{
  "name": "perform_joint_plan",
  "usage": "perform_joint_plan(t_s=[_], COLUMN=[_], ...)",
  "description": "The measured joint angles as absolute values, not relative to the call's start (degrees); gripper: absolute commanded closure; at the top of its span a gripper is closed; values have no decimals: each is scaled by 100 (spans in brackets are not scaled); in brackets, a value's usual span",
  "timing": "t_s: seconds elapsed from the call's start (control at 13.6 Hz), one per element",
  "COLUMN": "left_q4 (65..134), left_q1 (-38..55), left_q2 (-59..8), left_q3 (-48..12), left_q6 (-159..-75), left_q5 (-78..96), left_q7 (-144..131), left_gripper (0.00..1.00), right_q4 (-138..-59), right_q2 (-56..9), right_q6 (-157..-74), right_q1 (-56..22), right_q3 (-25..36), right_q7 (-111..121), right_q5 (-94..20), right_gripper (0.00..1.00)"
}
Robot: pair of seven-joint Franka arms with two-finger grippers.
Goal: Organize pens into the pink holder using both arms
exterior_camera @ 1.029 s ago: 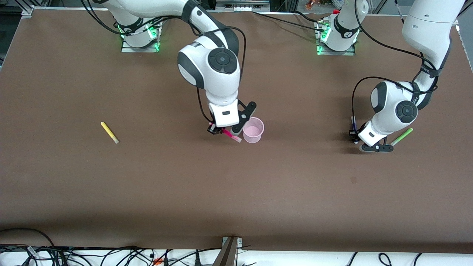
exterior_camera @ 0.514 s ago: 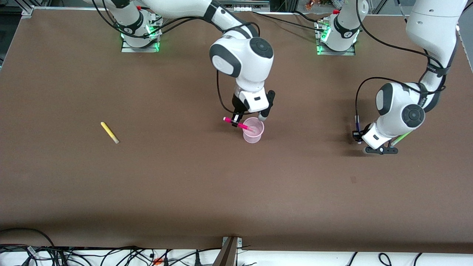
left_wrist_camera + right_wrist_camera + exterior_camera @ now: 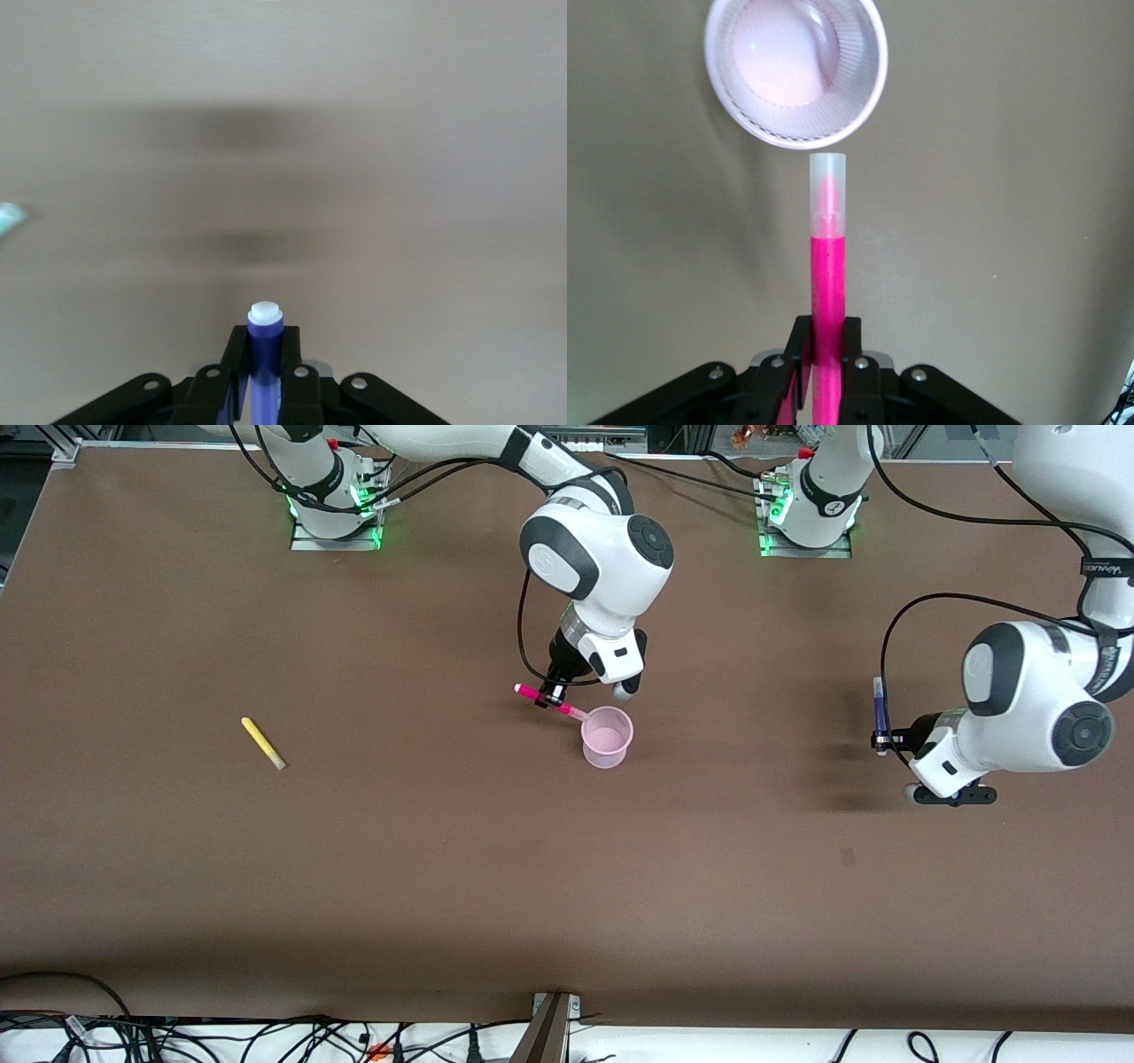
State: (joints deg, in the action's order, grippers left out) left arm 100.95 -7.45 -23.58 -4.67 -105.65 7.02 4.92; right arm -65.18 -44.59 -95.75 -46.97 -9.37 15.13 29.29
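Pink holder (image 3: 607,737) mid-frame on tabletop (image 3: 443,850); right hand (image 3: 554,693) clamps magenta pen (image 3: 547,700), right wrist view shows cap short of rim. Left hand (image 3: 879,737) clamps purple pen (image 3: 879,701). Yellow pen (image 3: 263,743) frame-left.

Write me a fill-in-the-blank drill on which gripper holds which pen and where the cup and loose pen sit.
1. The right gripper is shut on the ____ pen, cap end near the pink holder.
2. The left gripper is shut on the dark ____ pen.
3. The pink holder has ____ pens inside it.
4. The yellow pen lies on the table toward the ____ arm's end.

Missing words: magenta; purple; no; right
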Motion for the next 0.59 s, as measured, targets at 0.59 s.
perform_joint_plan(t_s=[0.59], left_q4=[9772], left_q1=[-1347], left_q2=[-2395], left_q3=[-455], left_q6=[-9902], left_q5=[2671], left_q7=[3361], left_gripper=[100], right_q4=[-6516], right_q2=[-4653], right_q6=[-10265], right_q1=[-4780], right_q3=[-909], right_q7=[1187], right_q5=[2934], right_gripper=[100])
